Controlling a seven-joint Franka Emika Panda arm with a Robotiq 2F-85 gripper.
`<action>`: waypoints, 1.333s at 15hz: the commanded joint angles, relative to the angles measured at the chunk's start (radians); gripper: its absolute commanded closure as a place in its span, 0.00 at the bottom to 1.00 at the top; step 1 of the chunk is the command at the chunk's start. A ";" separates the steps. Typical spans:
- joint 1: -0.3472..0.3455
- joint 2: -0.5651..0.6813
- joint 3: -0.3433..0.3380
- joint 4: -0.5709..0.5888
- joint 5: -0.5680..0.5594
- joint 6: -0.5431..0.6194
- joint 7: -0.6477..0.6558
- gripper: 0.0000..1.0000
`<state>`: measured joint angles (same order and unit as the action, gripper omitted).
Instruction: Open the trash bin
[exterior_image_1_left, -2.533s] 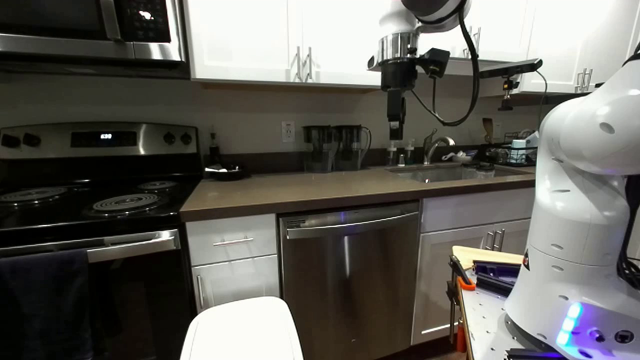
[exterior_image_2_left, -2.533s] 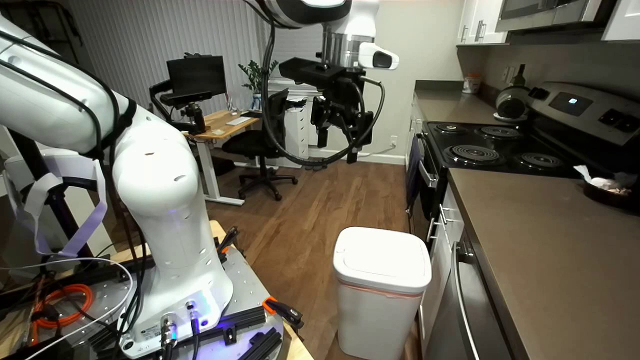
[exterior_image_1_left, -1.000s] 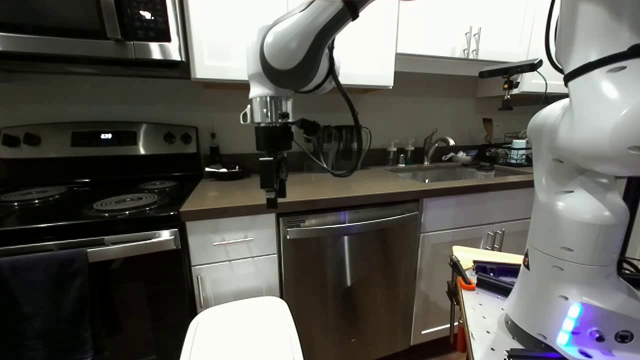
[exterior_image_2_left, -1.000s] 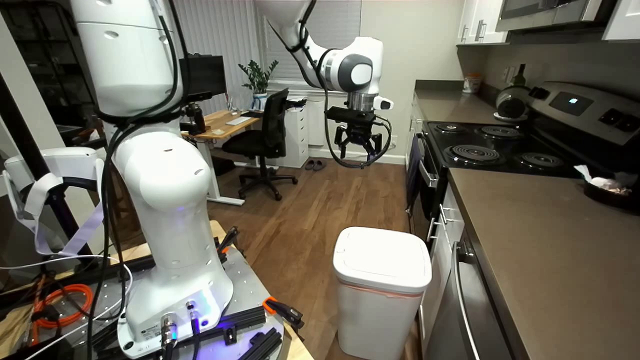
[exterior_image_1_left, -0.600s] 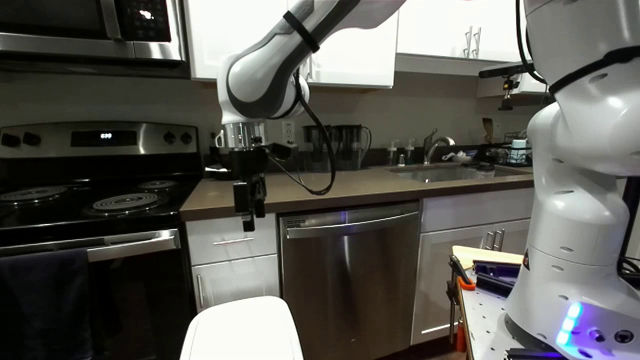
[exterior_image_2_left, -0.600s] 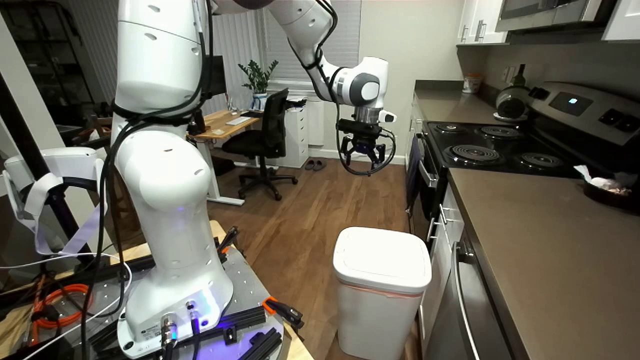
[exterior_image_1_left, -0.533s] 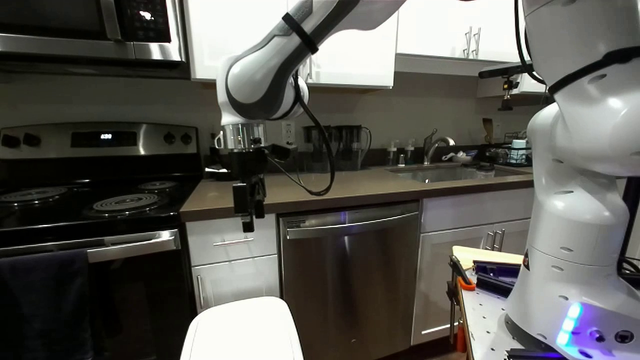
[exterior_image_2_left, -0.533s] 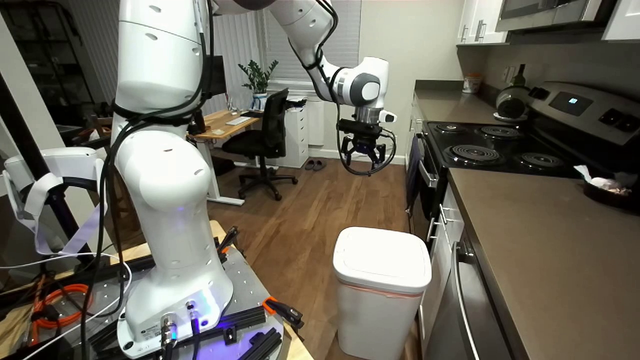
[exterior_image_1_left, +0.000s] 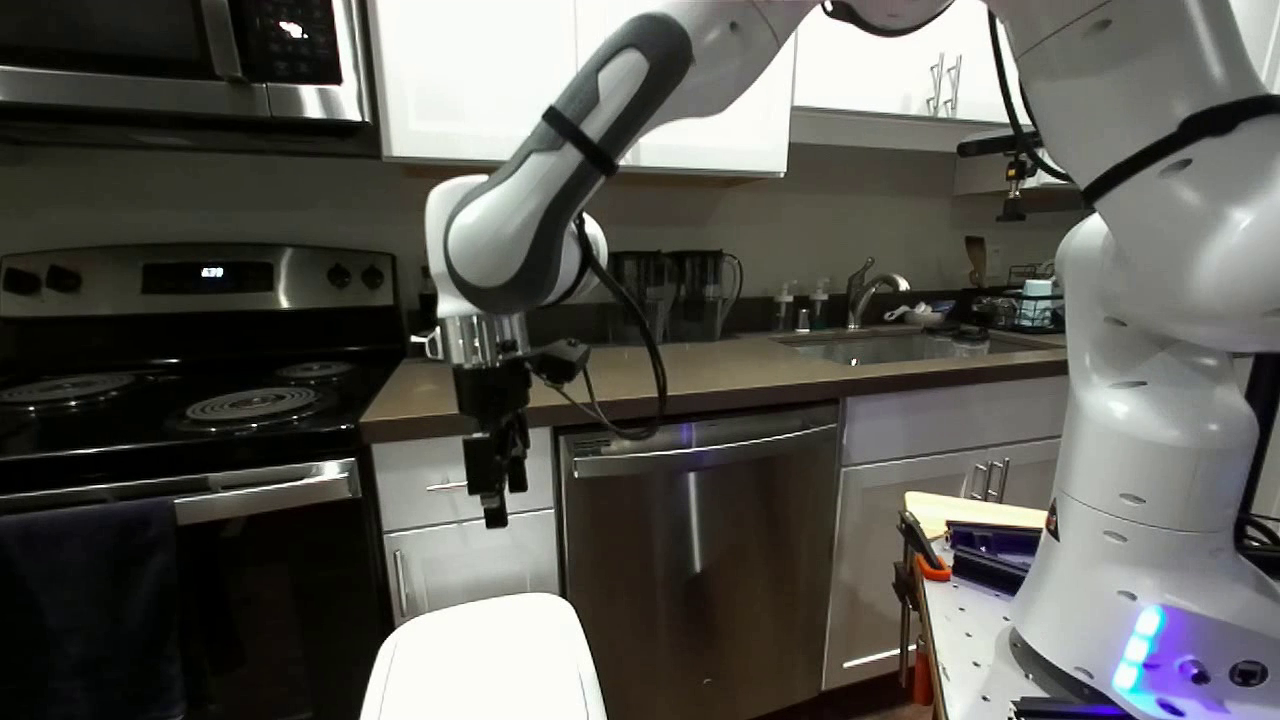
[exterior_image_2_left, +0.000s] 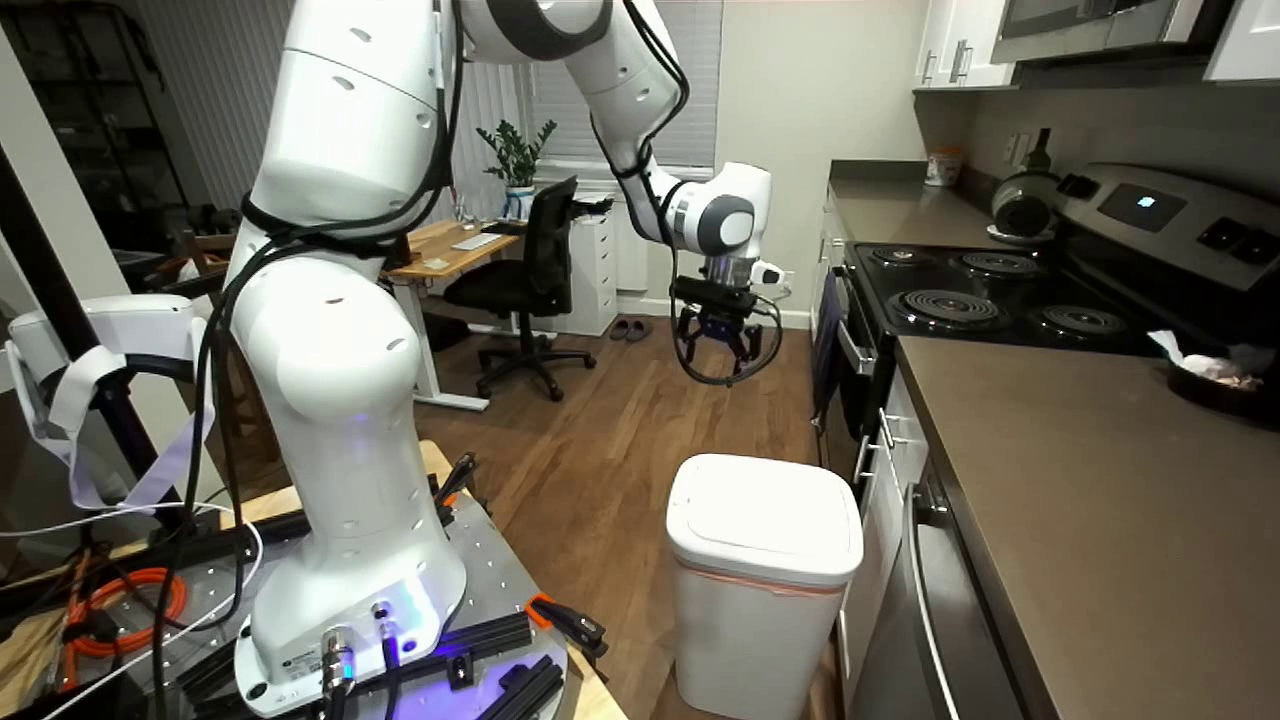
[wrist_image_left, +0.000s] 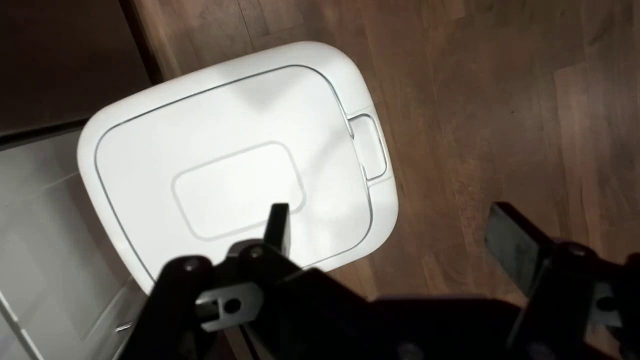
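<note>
The white trash bin (exterior_image_2_left: 765, 630) stands on the wood floor with its smooth, rounded lid (exterior_image_2_left: 770, 510) closed. Its lid top also shows at the bottom of an exterior view (exterior_image_1_left: 485, 660). In the wrist view the lid (wrist_image_left: 280, 115) fills the left and middle. A small outlined tab (wrist_image_left: 370, 147) sits on its right edge. My gripper (wrist_image_left: 389, 207) is open and empty. In the wrist view its left finger overlaps the lid and its right finger is over the floor. In both exterior views the gripper (exterior_image_1_left: 495, 505) (exterior_image_2_left: 715, 350) hangs pointing down, above the lid's height and apart from it.
The dishwasher (exterior_image_1_left: 700, 570) and white drawers (exterior_image_1_left: 465, 500) stand beside the bin under the brown counter (exterior_image_2_left: 1080, 480). The stove (exterior_image_2_left: 960, 300) is farther along. The robot's table (exterior_image_2_left: 500, 570) with an orange-tipped clamp (exterior_image_2_left: 570, 620) is on the bin's other side.
The arm has swung out from high near the upper cabinets toward the bin. The gripper has lowered, and dropped further in the last half second. The bin has not moved.
</note>
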<state>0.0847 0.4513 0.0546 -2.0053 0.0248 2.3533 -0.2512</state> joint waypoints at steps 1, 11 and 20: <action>-0.032 0.186 0.043 0.115 0.001 0.091 -0.035 0.00; -0.056 0.520 0.107 0.419 -0.010 0.076 -0.080 0.59; -0.039 0.706 0.127 0.617 -0.010 -0.040 -0.080 1.00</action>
<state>0.0525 1.0917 0.1669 -1.4762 0.0243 2.3716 -0.3087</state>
